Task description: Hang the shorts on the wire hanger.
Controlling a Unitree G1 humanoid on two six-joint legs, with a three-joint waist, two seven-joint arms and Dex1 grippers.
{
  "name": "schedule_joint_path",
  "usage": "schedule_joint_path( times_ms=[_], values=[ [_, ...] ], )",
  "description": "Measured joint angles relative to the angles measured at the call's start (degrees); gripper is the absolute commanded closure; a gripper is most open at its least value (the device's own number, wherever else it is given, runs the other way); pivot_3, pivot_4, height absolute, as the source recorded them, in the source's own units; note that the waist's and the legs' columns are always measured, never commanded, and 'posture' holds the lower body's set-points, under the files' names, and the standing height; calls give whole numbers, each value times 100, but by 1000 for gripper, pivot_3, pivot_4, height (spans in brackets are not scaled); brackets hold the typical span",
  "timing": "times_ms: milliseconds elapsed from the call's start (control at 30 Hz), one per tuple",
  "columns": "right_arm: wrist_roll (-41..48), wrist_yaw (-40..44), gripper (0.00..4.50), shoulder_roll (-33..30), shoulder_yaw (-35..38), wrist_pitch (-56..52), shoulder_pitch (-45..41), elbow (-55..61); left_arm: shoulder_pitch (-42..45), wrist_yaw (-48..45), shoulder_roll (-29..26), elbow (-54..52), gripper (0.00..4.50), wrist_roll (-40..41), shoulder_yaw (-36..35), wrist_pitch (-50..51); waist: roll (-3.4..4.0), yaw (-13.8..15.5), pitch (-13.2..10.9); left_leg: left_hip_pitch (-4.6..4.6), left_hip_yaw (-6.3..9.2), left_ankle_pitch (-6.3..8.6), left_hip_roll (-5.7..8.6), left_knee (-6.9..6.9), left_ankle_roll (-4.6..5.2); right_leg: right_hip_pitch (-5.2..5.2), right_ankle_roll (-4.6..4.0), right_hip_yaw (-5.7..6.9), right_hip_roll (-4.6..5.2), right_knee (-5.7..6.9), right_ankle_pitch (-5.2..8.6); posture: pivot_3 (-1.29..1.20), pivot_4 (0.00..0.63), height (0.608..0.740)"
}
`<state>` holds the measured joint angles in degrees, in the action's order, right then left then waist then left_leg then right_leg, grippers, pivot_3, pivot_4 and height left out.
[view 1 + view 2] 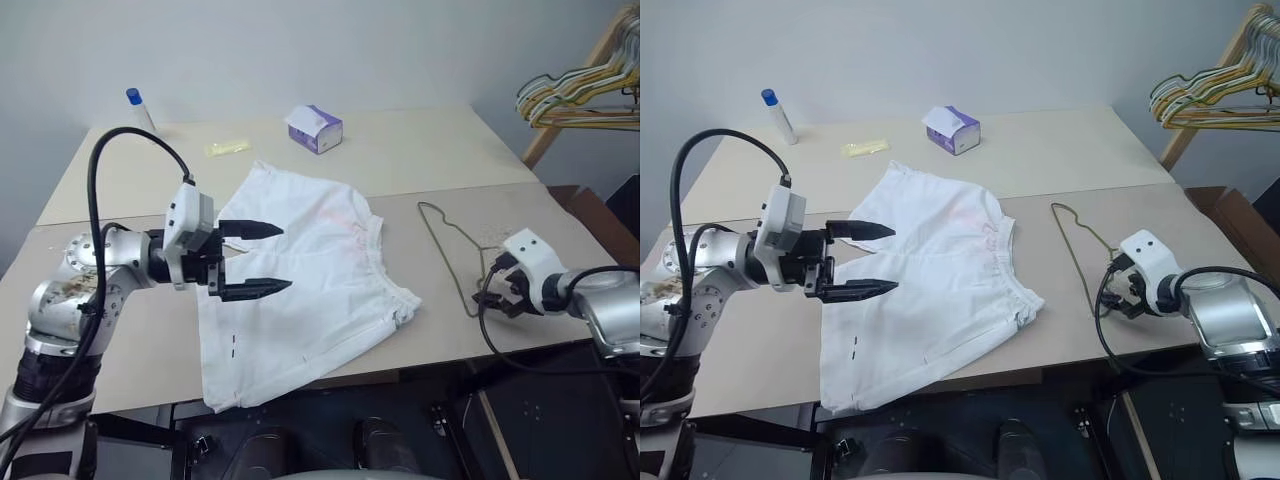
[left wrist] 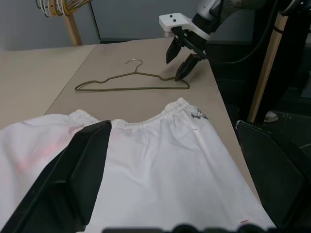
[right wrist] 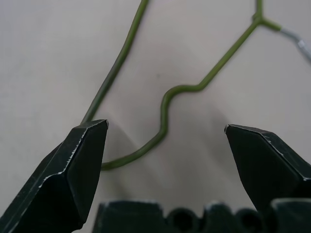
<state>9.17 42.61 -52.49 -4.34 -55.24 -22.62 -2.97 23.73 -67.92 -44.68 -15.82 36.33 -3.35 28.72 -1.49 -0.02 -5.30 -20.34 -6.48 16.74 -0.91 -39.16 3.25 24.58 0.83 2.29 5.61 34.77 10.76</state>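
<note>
I judge the job barely begun: the shorts (image 1: 300, 285) lie spread flat on the bench (image 1: 440, 150), waistband toward the wire hanger (image 1: 452, 255), which lies flat just beside them on their right, hook pointing away from the shorts. Nothing is threaded or lifted yet. My right hand (image 1: 503, 291) is down over the near end of the wire hanger, black fingers spread wide and released, with the notched shoulder of the wire sitting between the tips in the right wrist view; I can't tell whether a tip touches the wire. My left hand (image 1: 250, 259) hovers above the left half of the shorts, also released, gripping nothing. Still to do, as I read it: close on the wire hanger, raise it, pick up the shorts and drape them over its bar.
</note>
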Motion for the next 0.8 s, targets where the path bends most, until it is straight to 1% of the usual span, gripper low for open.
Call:
schedule_joint_path(
  times_ms=[67,267,300,333,367,433,500,600,667,733,800],
  values=[
    [-10,-7,576,80,-165,-43,-127,-157,-6,18,50,-20,0,-8,38,0,0,-17,0,0,0,0,0,0,0,0,4,-1,-1,0,-2,1,79,740],
    [-180,-133,2630,287,-347,-18,-630,-961,-4,96,179,-67,0,-12,80,2,0,-76,0,6,0,-1,1,-1,-1,-7,15,-1,-1,0,-7,-22,86,740],
    [-201,-153,3020,338,-360,-11,-726,-1115,-7,97,202,-69,0,-14,100,2,-1,-78,0,7,0,-1,1,-1,-1,-9,15,0,-1,0,-7,-30,95,740],
    [-229,-168,3329,377,-379,-8,-815,-1226,-7,96,228,-71,0,-15,110,0,-5,-82,-3,8,0,-1,1,-1,-1,-9,13,-1,-1,0,-5,-40,118,740],
    [-270,-204,3751,395,-384,-9,-887,-1338,-6,93,241,-73,0,-15,126,-3,-11,-83,-17,10,0,0,1,-1,0,-12,6,-2,-1,-1,-2,-46,134,740],
    [-353,-277,4437,396,-386,-93,-1023,-1454,-6,94,252,-72,0,-9,126,-3,-15,-84,-79,11,2,-1,-1,-2,0,-12,-6,-4,-1,0,18,-55,157,740],
    [-367,-300,4475,396,-390,-289,-1128,-1445,-5,101,299,-74,0,22,128,11,-16,-85,-119,8,5,-1,-2,-2,0,-9,-10,-6,-1,1,15,-66,182,740],
    [-365,-260,4475,369,-390,-555,-1232,-1308,-16,154,293,-179,0,198,103,152,-24,-90,-226,7,9,0,-4,-2,1,-6,-42,-5,-1,1,-3,-68,209,740],
    [-360,-216,4475,366,-390,-683,-1355,-1298,-56,175,219,-282,0,326,79,315,-25,-110,-292,3,8,0,-4,-2,1,-2,-45,-7,0,-1,-5,-59,201,740],
    [-353,-171,4475,366,-392,-771,-1437,-1364,-40,204,181,-282,0,435,76,484,-26,-124,-302,1,8,1,-4,-2,2,1,-37,-8,0,-1,-8,-51,190,740],
    [-354,-153,4475,366,-390,-783,-1495,-1461,124,303,188,-263,0,458,76,616,-34,-116,-314,-2,9,1,-3,-2,2,1,-29,-4,-1,-3,-12,-12,157,740]
  ],
)
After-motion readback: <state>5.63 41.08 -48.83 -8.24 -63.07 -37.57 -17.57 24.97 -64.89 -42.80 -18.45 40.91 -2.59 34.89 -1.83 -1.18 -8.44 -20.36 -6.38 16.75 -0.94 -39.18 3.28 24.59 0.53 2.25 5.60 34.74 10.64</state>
